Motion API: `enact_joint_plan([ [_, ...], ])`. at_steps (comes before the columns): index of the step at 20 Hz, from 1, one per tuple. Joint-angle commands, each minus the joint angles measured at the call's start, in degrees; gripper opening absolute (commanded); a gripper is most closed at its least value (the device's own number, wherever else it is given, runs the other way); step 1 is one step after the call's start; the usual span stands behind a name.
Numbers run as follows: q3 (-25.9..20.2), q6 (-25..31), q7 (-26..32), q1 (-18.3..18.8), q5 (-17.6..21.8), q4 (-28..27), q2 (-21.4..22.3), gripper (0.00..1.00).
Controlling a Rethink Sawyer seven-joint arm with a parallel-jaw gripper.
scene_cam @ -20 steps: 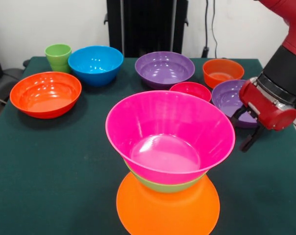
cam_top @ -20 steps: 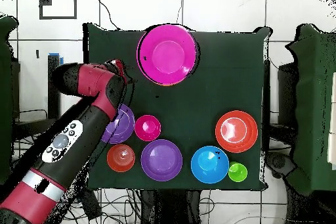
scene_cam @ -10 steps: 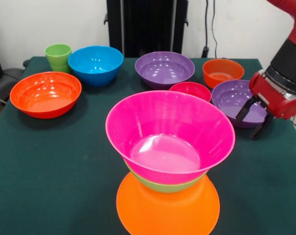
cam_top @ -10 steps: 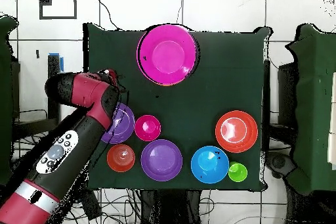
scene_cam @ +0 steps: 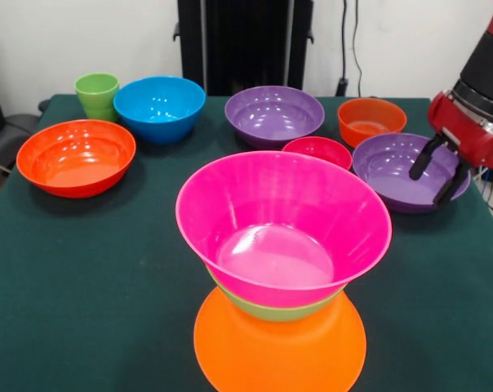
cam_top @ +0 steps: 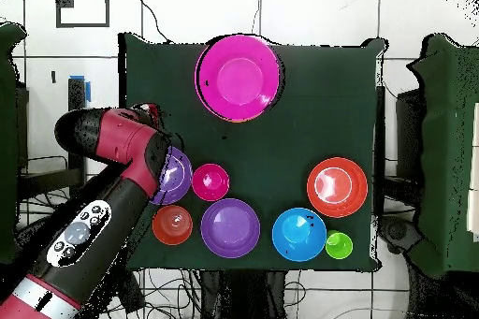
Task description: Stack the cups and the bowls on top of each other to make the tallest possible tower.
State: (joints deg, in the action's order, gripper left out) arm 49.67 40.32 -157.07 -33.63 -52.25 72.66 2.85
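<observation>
While the gripper hangs in front of the smaller purple bowl at the table edge, we note its jaws spread open, empty; the tips don't touch the bowl. Tower sits at the front: pink bowl nested in green bowl, both on upturned orange bowl. Loose items, far side: green cup just beside blue bowl, lg purple bowl, sm red bowl, two red-orange bowls. Arm covers part of the smaller purple bowl in overhead view.
</observation>
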Motion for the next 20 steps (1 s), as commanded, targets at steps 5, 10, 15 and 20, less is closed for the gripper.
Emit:
enact_joint_plan([
  [5, -17.3, -1.3, -1.9, 2.3, 1.9, 6.9, 2.0, 1.0],
  [10, -21.7, -4.7, -0.9, 4.0, 0.8, 8.0, 2.6, 1.0],
  [15, -24.8, -6.6, -0.7, 5.4, 1.2, 8.3, 2.4, 1.0],
  [20, -28.2, -9.0, -0.2, 7.0, 2.0, 8.3, 2.1, 1.0],
])
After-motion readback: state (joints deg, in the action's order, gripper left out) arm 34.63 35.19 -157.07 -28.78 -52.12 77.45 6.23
